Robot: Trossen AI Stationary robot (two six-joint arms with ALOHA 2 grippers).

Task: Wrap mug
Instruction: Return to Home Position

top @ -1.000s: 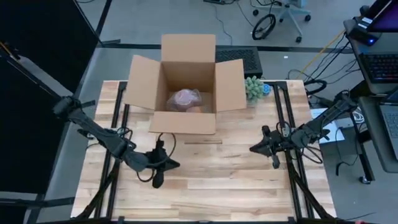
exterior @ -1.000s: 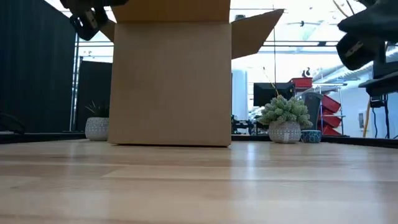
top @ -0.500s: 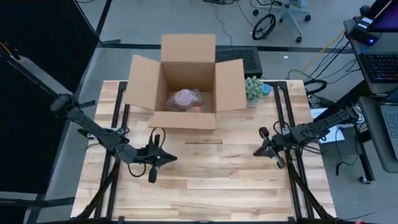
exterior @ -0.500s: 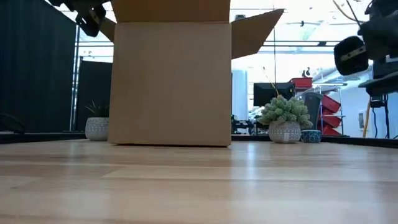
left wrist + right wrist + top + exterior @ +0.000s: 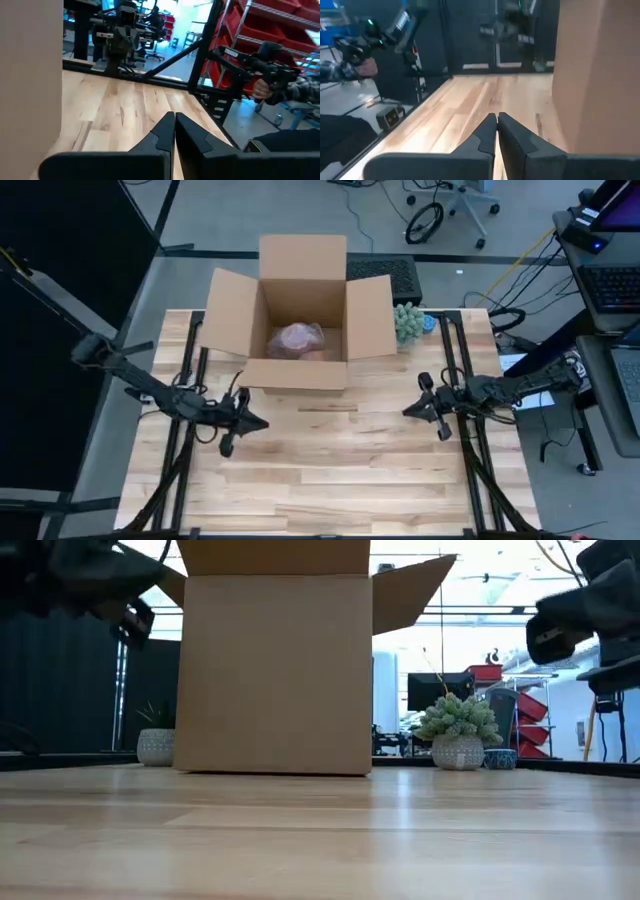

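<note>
A wrapped mug (image 5: 297, 339), pinkish under clear bubble wrap, is being shown lying inside the open cardboard box (image 5: 296, 377). In front of the box, off its left corner, the left gripper (image 5: 258, 423) is being held empty, jaws pressed together. Off the box's right corner, the right gripper (image 5: 409, 412) is being held likewise, closed on nothing. The homing step is judged to be in hand. Next, both arms need folding back from the box, clear of its flaps.
</note>
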